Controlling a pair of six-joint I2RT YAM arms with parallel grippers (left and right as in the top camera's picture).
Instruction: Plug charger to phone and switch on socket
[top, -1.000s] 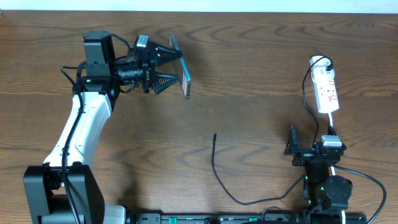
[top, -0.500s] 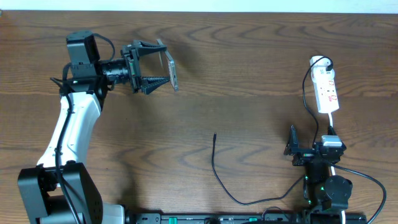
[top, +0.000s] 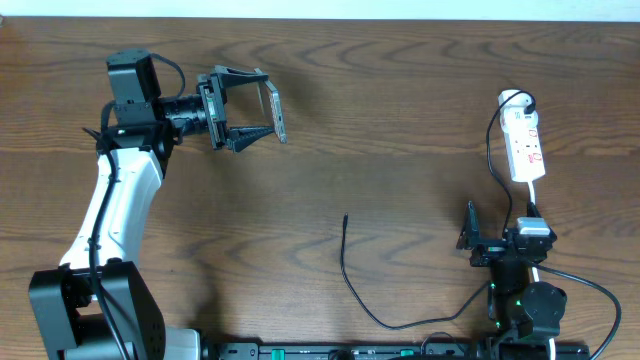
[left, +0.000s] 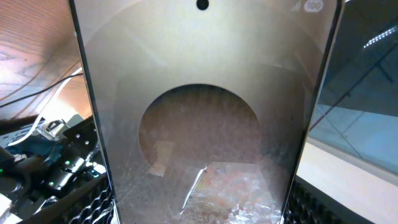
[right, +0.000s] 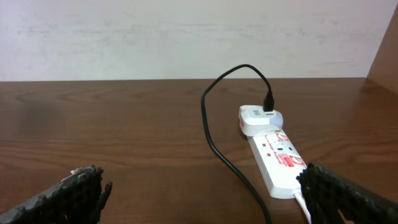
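My left gripper (top: 262, 110) is shut on the phone (top: 276, 113) and holds it on edge above the far left of the table. In the left wrist view the phone's glossy brownish face (left: 205, 112) fills the frame between the fingers. The charger, a thin black cable (top: 350, 283), lies on the table with its connector tip (top: 345, 218) free at the centre. It runs to a white plug (right: 260, 118) in the socket, a white strip (top: 524, 146) at the right (right: 277, 162). My right gripper (right: 199, 193) is open and empty, just short of the socket.
The dark wooden table (top: 400, 100) carries nothing else. The right arm's base (top: 520, 290) sits at the near right edge with thicker black robot cables (top: 590, 290). A pale wall stands beyond the far table edge (right: 186, 37).
The left arm has swung left with the phone in its grip, from about mid-left to further left. It has now stopped. The right arm, cable and socket have not moved.
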